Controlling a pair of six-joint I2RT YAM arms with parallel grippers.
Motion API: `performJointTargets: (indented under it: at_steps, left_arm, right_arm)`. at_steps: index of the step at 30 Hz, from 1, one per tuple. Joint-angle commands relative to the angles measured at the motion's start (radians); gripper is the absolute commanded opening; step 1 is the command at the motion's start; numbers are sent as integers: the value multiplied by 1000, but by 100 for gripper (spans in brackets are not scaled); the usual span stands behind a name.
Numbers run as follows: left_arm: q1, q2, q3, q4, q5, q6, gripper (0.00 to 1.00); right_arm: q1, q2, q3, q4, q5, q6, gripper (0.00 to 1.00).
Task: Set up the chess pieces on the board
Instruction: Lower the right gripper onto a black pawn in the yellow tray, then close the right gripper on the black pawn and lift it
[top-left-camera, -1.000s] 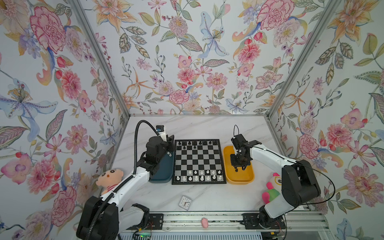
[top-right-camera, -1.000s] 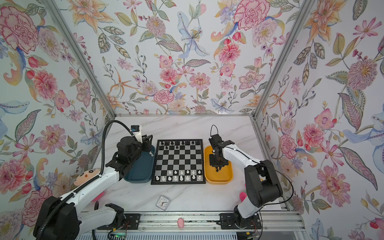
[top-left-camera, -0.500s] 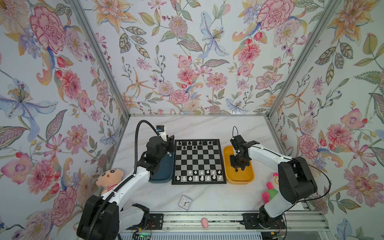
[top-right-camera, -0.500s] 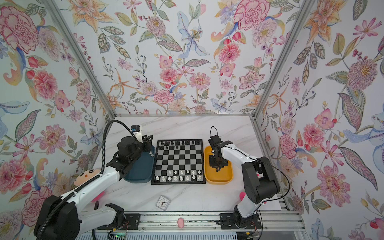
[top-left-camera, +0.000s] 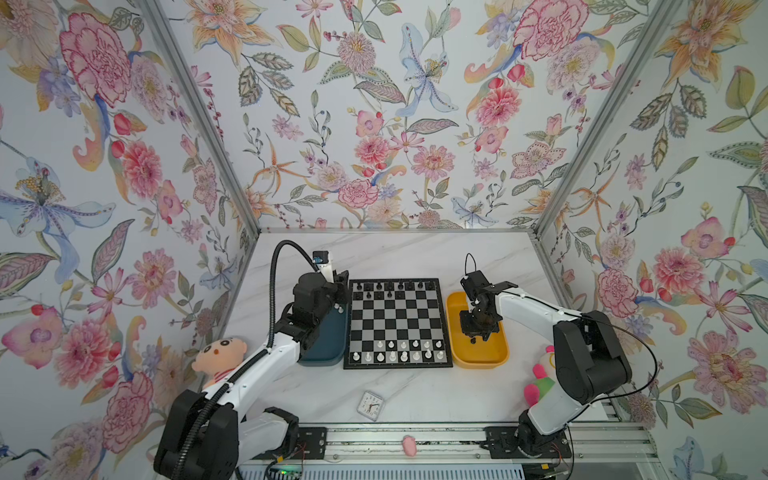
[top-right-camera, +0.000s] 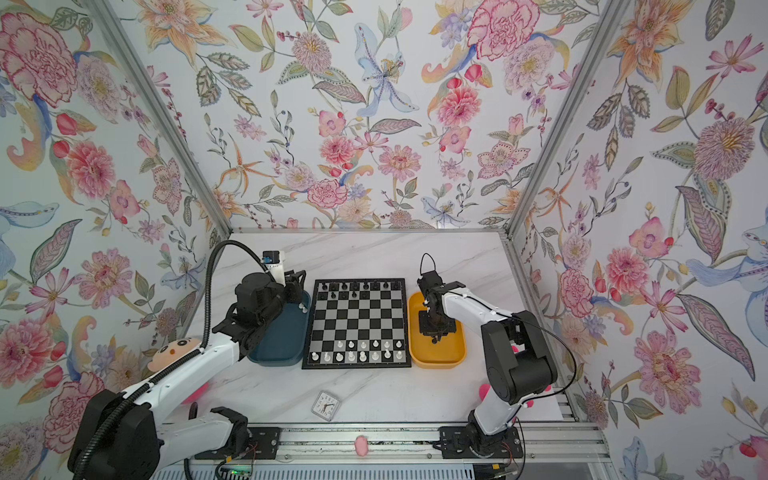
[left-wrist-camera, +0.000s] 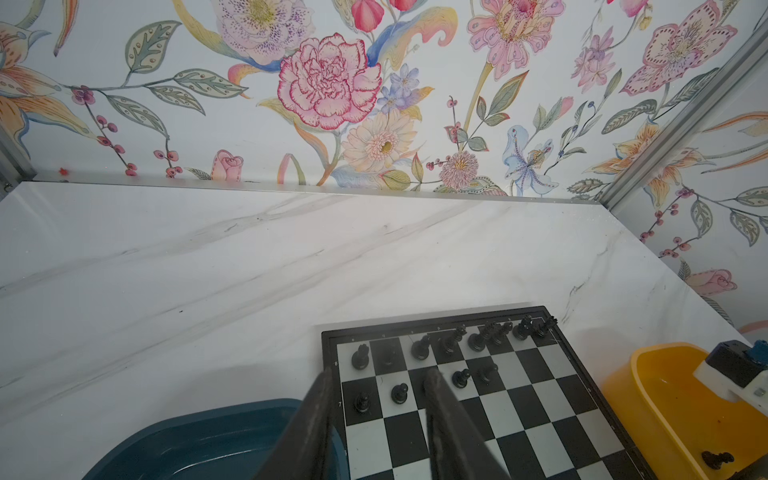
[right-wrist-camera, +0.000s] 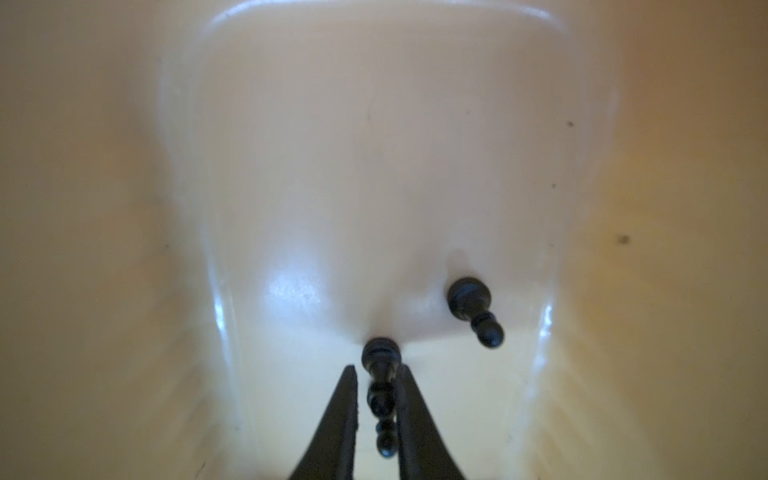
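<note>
One black piece (right-wrist-camera: 380, 390) lies flat in the yellow tray (top-left-camera: 478, 365) between the jaws of the right gripper (right-wrist-camera: 376, 370), its long axis in line with them. The jaws are narrowly spread, not yet pinching. A pawn (right-wrist-camera: 473, 307) lies beside. The left gripper (left-wrist-camera: 378, 376), spread and empty, hangs by the board (top-left-camera: 397, 324).

Right wrist view is soft all over: yellow tray (right-wrist-camera: 374, 145) walls smeared, black piece (right-wrist-camera: 380, 353) between the right gripper (right-wrist-camera: 376, 370) fingers fuzzy, contact unclear. Fingers run off the frame edge.

Left wrist view: dark teal tray (left-wrist-camera: 199, 436), board (left-wrist-camera: 519, 415) and left gripper (left-wrist-camera: 378, 374) fingers cropped by the edge.

In both top views the chess pieces (top-left-camera: 390, 286) are too small to type. Doll (top-left-camera: 218, 353) half behind left arm, plush toy (top-left-camera: 540, 374) partly behind right arm.
</note>
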Motion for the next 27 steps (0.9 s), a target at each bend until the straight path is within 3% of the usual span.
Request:
performJointTargets:
  at_steps: [1,27]
  left_arm:
    - [14,10,24,19,22,-9,39]
    - [13,2,19,17,18,-6,39]
  right_arm:
    - [-6,18,-3,1,-9,11,18]
    - [-4,14,44,-26,-2,4,7]
